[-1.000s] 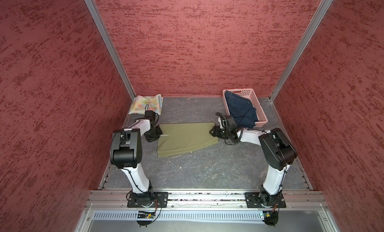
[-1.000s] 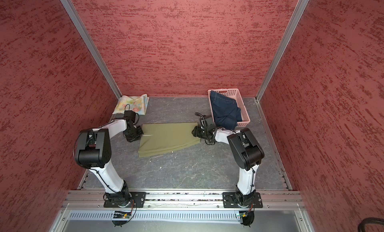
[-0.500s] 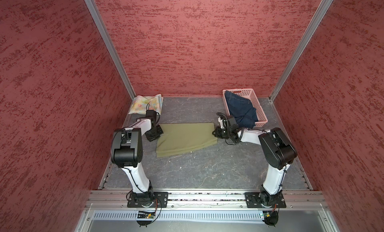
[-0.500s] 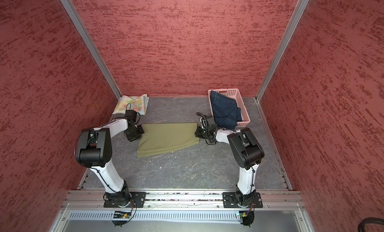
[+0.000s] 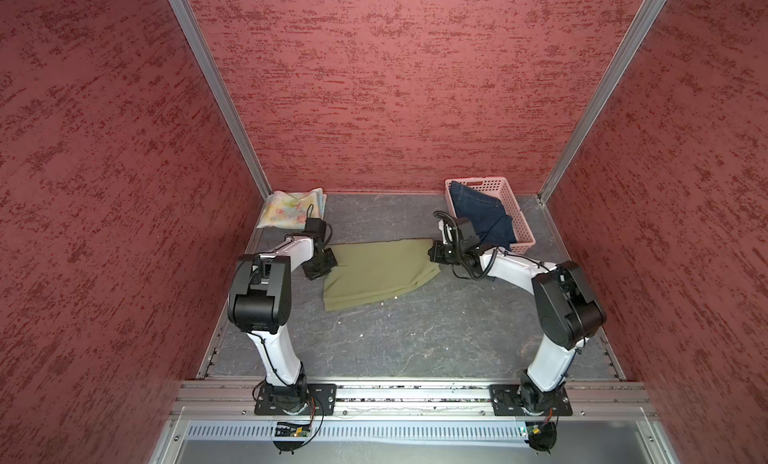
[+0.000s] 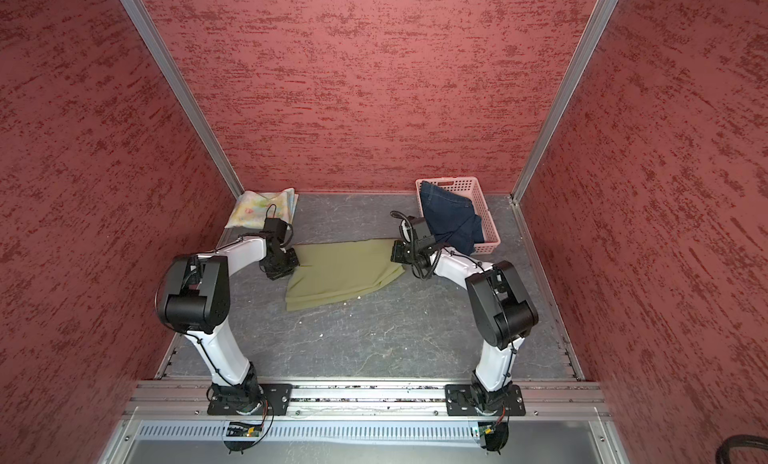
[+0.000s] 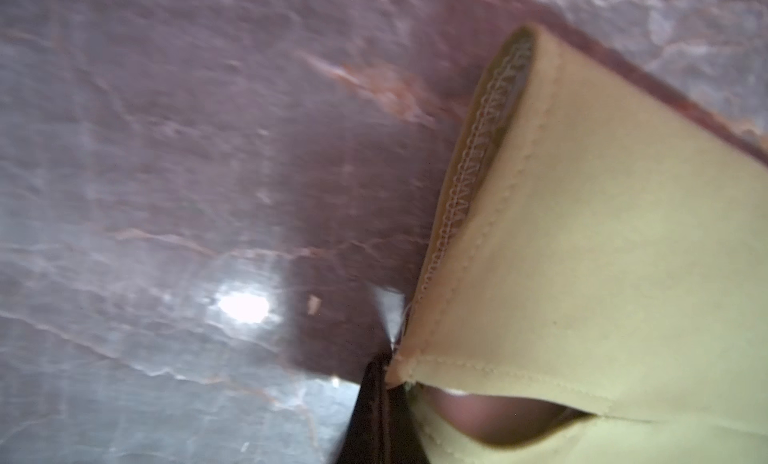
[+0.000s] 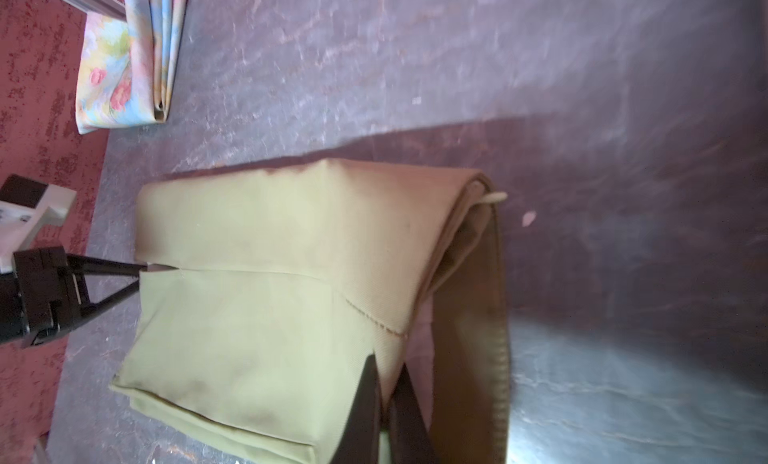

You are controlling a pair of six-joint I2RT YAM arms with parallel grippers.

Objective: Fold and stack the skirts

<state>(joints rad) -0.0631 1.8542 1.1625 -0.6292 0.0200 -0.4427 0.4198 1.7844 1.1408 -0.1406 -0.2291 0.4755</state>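
currently, in both top views the olive skirt lies on the table, its long axis running arm to arm; the left gripper is at its left end and the right gripper at its right end, each equally near. left wrist view: jaws closed, pinching the skirt's hemmed corner. right wrist view: jaws closed on the opposite edge; the floral skirt lies folded beyond

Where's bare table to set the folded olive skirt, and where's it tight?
Widest: the table between the olive skirt and the front rail. Also a far strip between the floral skirt and the pink basket. Crowded: both skirt ends, where the left gripper and right gripper pinch it.
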